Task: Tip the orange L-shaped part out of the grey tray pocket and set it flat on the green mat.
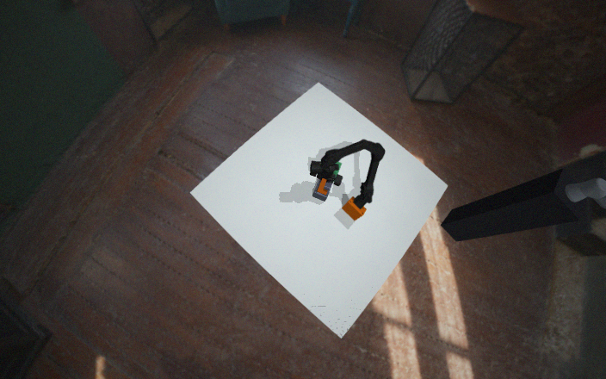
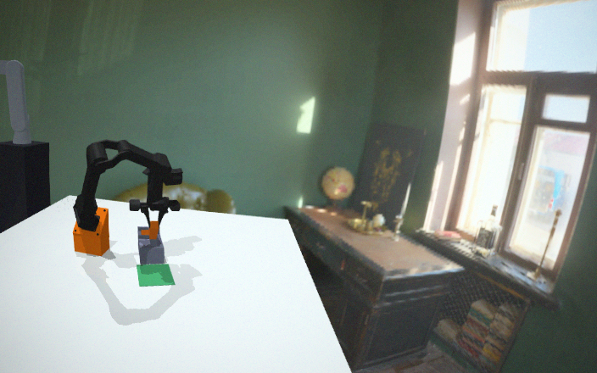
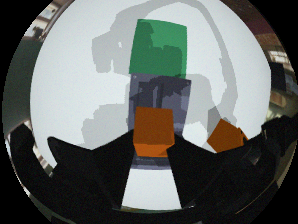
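My gripper (image 2: 153, 224) (image 3: 151, 134) is shut on the orange L-shaped part (image 1: 322, 187) (image 2: 153, 231) (image 3: 153, 122), with a finger on each side of it. The held part is up over the grey tray (image 1: 319, 196) (image 2: 152, 255) (image 3: 183, 106). Its short leg shows at the left in the exterior view. The wrist view shows bare pocket between the part and the mat side of the tray. Whether the part's far end still touches the tray I cannot tell. The green mat (image 1: 338, 167) (image 2: 144, 278) (image 3: 175, 37) lies flat beside the tray with nothing on it.
The arm's orange base (image 1: 354, 208) (image 2: 91, 239) (image 3: 225, 136) stands on the white table (image 1: 268, 178) (image 2: 246, 308) (image 3: 65, 85), to the left of the tray in the exterior view. Shadows of the arm fall across the tray and mat.
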{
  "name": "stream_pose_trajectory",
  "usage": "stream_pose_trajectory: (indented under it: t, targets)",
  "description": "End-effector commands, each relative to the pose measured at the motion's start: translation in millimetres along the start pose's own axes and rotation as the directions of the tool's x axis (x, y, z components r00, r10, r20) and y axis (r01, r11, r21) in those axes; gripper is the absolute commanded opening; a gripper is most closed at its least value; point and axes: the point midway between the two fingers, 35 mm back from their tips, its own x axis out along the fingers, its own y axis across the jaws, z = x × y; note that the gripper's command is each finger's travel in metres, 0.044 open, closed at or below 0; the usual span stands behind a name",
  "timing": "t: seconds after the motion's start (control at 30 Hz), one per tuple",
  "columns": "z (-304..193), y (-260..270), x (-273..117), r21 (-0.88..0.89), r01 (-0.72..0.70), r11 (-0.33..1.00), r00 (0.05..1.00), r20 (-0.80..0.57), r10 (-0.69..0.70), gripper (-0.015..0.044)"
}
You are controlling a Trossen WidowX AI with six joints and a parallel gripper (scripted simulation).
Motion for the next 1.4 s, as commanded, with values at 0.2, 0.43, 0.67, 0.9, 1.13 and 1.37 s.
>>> stream_pose_trajectory:
  t: [0.2,0.43,0.67,0.9,1.13,1.37]
  targets:
    - [-1,2,-18,0.007,-0.004,1.000,1.000,-0.009,0.005,0.0000]
    - [-1,2,-29,0.007,-0.004,1.000,1.000,-0.010,0.005,0.0000]
    - [-1,1,-37,0.007,-0.004,1.000,1.000,-0.010,0.004,0.0000]
    - [-1,1,-40,0.007,-0.004,1.000,1.000,-0.010,0.004,0.0000]
    - [22,-1,-37,0.007,-0.004,1.000,1.000,-0.009,0.004,0.0000]
    - [60,-4,-35,0.007,-0.003,1.000,1.000,-0.007,0.003,0.0000]
